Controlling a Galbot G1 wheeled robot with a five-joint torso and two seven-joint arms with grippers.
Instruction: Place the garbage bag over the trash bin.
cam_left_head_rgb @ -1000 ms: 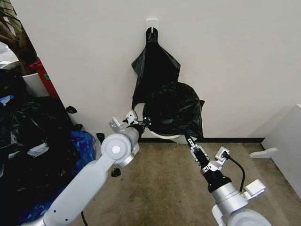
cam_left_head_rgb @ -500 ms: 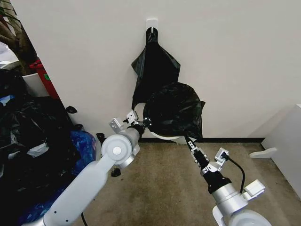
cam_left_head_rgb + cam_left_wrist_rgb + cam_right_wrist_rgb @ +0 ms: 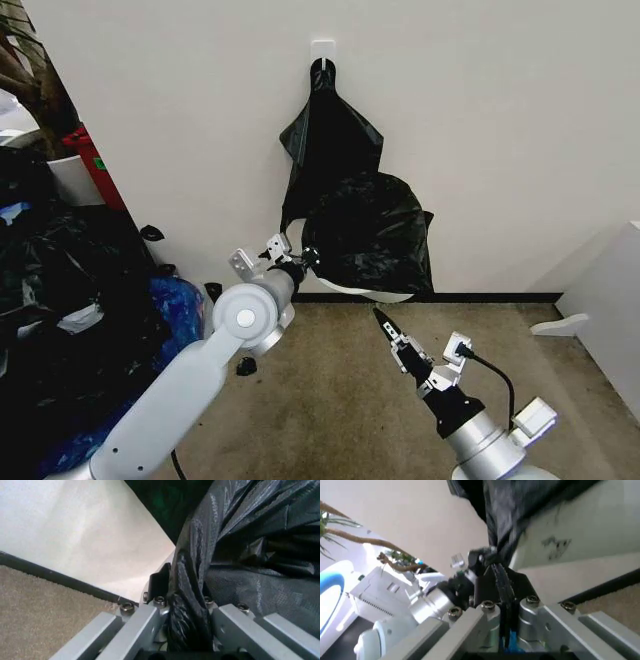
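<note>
Right gripper [image 3: 380, 315] has backed off the bin, jaws closed, empty.
Left gripper [image 3: 305, 257] still pinches the glossy crinkly black garbage bag [image 3: 370, 235] draped over the round white plastic trash bin [image 3: 375, 292].

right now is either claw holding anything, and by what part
The left claw is shut on the garbage bag, pinching a bunched fold of its edge at the left side of the trash bin. The right claw is shut, holding nothing, off the bag.

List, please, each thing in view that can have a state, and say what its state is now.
garbage bag: draped over the bin, pinched at one edge.
trash bin: mostly covered; only its white lower edge shows.
left gripper: shut on the garbage bag at the bin's side.
right gripper: shut, holding nothing, apart from the bin.
hanging bags: flat, pinched at the white hook.
</note>
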